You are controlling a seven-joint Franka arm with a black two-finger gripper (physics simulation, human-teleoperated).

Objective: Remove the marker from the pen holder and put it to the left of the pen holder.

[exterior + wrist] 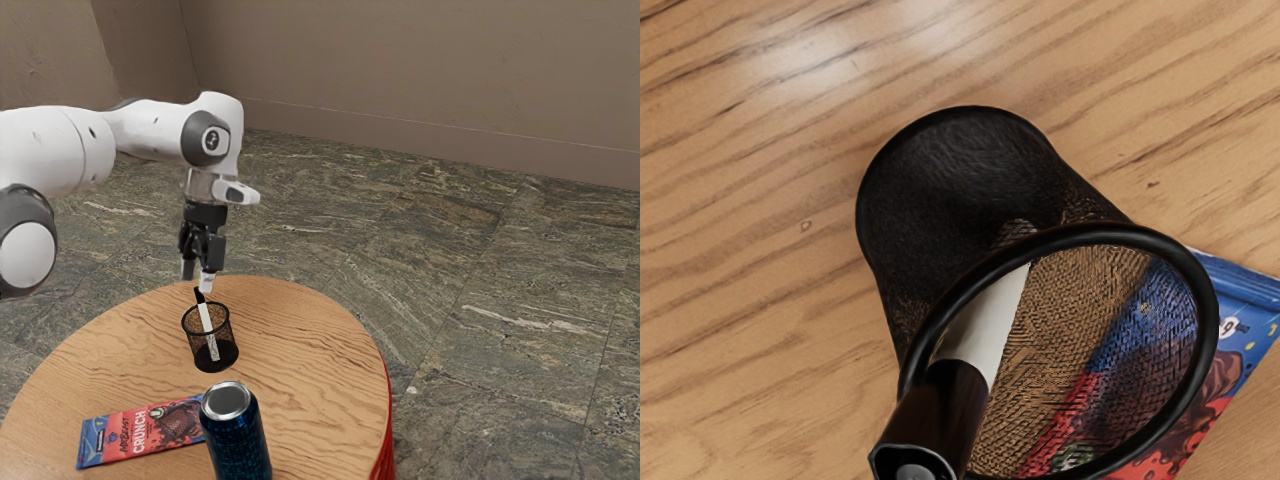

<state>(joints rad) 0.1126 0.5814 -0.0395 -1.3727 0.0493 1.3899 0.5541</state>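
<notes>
Marker (990,325): cap end cut off at wrist view's edge; lower pt. part-obscured by mesh of pen holder (940,200). Can (238,440): base cut off, ext. view. Fingers (206,282): held spread. Marker: tilted in holder, cap just below fingers.

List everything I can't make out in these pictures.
- Lower tip of the marker: dimmed by the pen holder's mesh, both views.
- Any contact between the pincer and the marker's cap: too small to tell, exterior view.
- Base of the can: cut off by the exterior view's lower edge.
- Fine print on the snack packet: too small, exterior view.
- Arm's mount: cut off by the exterior view's left edge.
</notes>
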